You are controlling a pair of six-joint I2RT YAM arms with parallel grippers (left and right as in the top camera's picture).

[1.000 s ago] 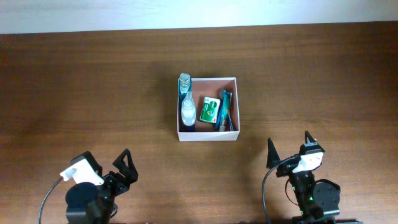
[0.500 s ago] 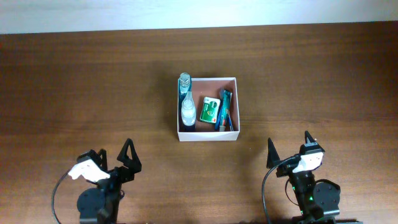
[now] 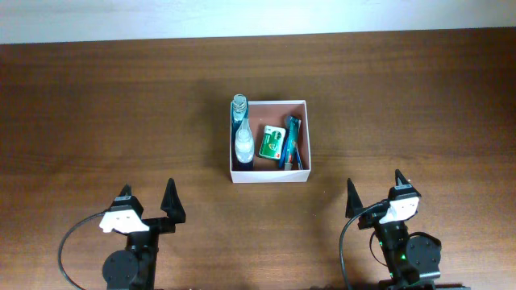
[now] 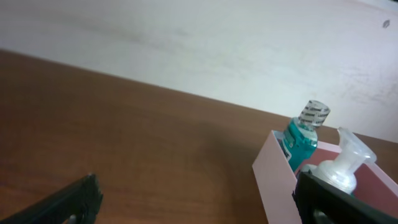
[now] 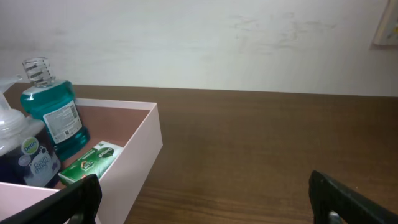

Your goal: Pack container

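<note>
Brown wooden table (image 3: 97, 105), pale wall (image 3: 242, 16) along the far edge. We see the container (image 3: 269, 176) at the middle of the table, square, white walls, pinkish inside, open top. Inside, against its left wall, stands a teal mouthwash bottle (image 3: 239, 109) at the far corner, with a clear pump bottle (image 3: 243, 145) just in front of it. A green packet (image 3: 272, 142) lies in the middle. A blue tube (image 3: 290, 141) lies right of it, beside a dark item we can't make out. Left gripper (image 3: 147, 193) sits near the front edge, well apart from the container, jaws spread wide, holding nothing. Right gripper (image 3: 373, 181) sits at the front right, also well apart, jaws wide, nothing between them.
</note>
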